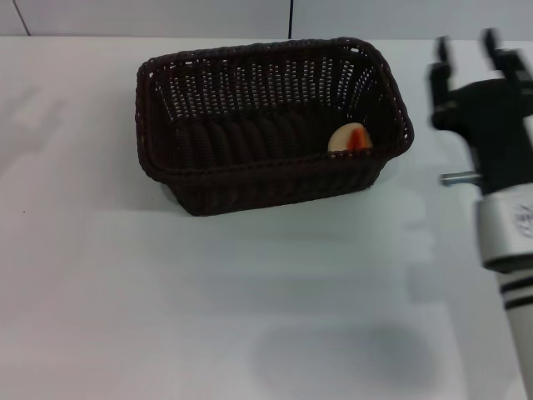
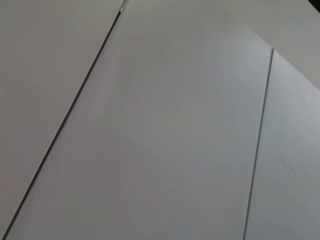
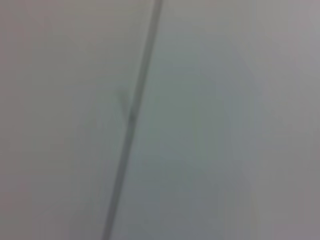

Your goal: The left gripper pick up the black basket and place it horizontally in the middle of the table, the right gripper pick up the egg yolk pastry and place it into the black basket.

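The black basket [image 1: 266, 125] stands lengthwise across the far middle of the white table [image 1: 208, 300] in the head view. The egg yolk pastry [image 1: 350, 138] lies inside it, in the near right corner, with its orange-red yolk showing. My right gripper [image 1: 470, 54] is to the right of the basket, apart from it, with its black fingers spread open and empty. My left gripper is out of view. The wrist views show only plain white surfaces with dark seams.
The table's far edge meets a pale wall with a dark vertical seam [image 1: 291, 18] behind the basket. The right arm [image 1: 512, 242] runs down the right side of the head view.
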You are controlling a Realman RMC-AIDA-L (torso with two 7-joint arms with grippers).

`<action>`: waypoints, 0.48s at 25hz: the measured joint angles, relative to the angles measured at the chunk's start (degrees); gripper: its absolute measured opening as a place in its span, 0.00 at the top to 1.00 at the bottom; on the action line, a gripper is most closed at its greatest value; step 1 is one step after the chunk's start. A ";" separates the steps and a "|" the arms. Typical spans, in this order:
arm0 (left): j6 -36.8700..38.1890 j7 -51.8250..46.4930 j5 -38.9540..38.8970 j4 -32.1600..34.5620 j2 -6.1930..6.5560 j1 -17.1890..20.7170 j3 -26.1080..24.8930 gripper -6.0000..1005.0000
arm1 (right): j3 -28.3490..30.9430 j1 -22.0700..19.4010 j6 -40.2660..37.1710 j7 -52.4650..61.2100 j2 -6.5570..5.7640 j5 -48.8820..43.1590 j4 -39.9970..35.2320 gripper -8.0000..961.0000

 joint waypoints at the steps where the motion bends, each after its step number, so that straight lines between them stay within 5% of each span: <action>1: -0.01 0.00 0.00 0.04 0.00 0.02 0.00 0.40 | 0.00 0.00 0.00 0.00 0.00 0.00 0.00 0.52; 12: -0.60 2.53 0.31 5.31 0.00 0.68 0.04 0.40 | -0.02 -6.55 -19.55 0.41 0.10 4.83 -0.67 0.52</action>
